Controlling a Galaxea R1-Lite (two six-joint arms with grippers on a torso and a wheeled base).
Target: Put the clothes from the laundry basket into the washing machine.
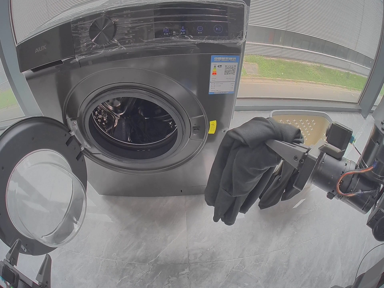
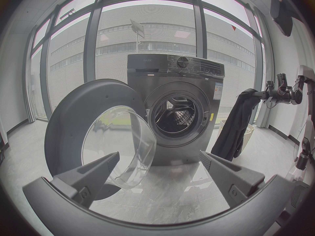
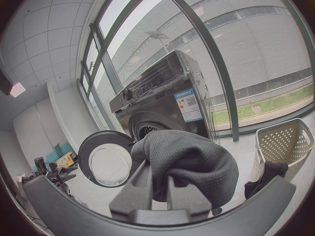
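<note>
The washing machine (image 1: 132, 81) waits, door (image 1: 24, 141) swung wide; the dark garment (image 1: 240, 165) hangs from my right gripper (image 1: 274, 144), clamped on a fold, between machine and laundry basket (image 1: 308, 125) — I'd carry it high so trailing ends clear the rim (image 1: 136, 164). The left wrist view, past my open left gripper (image 2: 159, 154), shows its full drop — foreshortened from the head

The dark garment (image 1: 240, 165) is draping over the right gripper (image 1: 272, 145), burying the tips of its jaws, and is hiding most of the laundry basket (image 1: 308, 125) on the floor behind it. The head view's bottom edge is cutting off the left gripper (image 1: 31, 257) below its jaws, and the left edge is clipping the open door (image 1: 24, 141). Shadow is darkening the drum (image 1: 134, 125), leaving its contents impossible to tell.
</note>
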